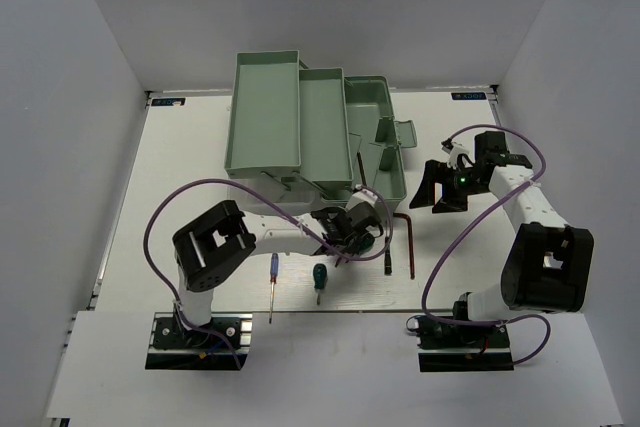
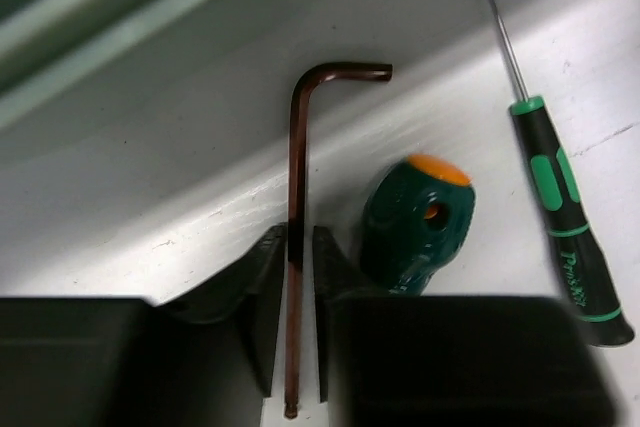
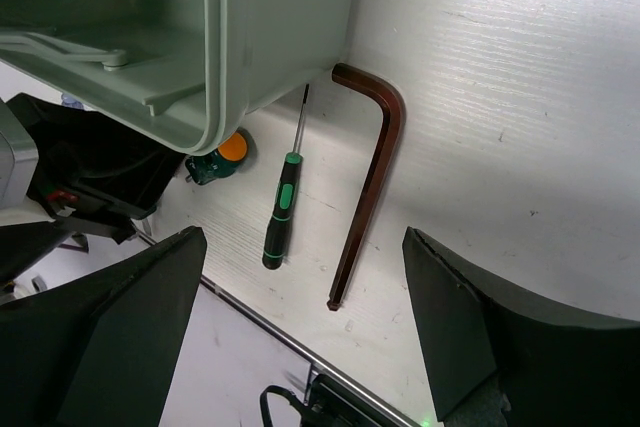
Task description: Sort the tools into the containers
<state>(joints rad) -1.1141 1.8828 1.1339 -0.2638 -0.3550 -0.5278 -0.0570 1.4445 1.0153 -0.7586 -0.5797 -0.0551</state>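
Observation:
My left gripper (image 2: 292, 242) is low at the table in front of the mint-green toolbox trays (image 1: 265, 117). It is shut on the shaft of a thin reddish-brown hex key (image 2: 297, 147), which lies flat. A stubby green screwdriver with an orange cap (image 2: 415, 222) lies just right of its fingers. A slim green-and-black screwdriver (image 2: 560, 217) lies further right. My right gripper (image 3: 303, 247) is wide open and empty above a larger hex key (image 3: 370, 177). A blue-handled screwdriver (image 1: 271, 282) and another stubby green one (image 1: 319, 277) lie near the front edge.
The toolbox's lower body and lid (image 1: 385, 137) stand just behind the left gripper, and its corner (image 3: 270, 27) overhangs the tools in the right wrist view. The table's front edge (image 3: 290, 342) runs close in front of the larger hex key. White walls enclose the table.

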